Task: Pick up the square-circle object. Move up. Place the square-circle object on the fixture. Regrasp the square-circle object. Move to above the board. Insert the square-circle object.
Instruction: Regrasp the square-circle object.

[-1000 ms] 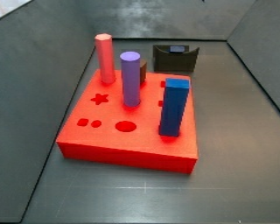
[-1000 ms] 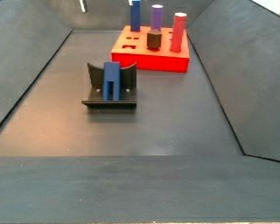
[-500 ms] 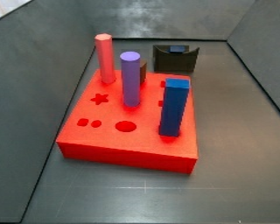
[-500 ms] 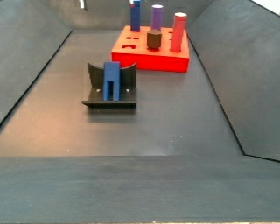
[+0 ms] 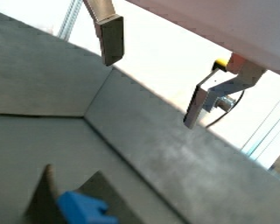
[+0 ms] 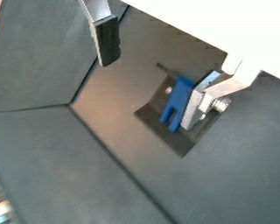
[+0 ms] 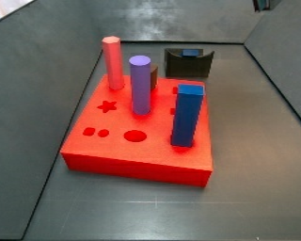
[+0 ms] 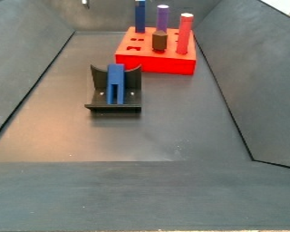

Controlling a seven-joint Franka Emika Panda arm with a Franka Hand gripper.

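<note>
— Well, wrist views first: gripper spread wide, nothing between the plates, hanging high over the floor.
— And the square-circle object?
— Sitting in the fixture, below the open fingers.
— Side views?
— Same blue piece standing in the black notch, well apart from the board; gripper scarcely in frame up top.
— Step in hand?
— Probably the regrasp, judging by the seated piece and empty fingers.
— Next move?
— Straight descent, plates centred about the upper block, then closing firmly before lifting toward the red slab.
</note>
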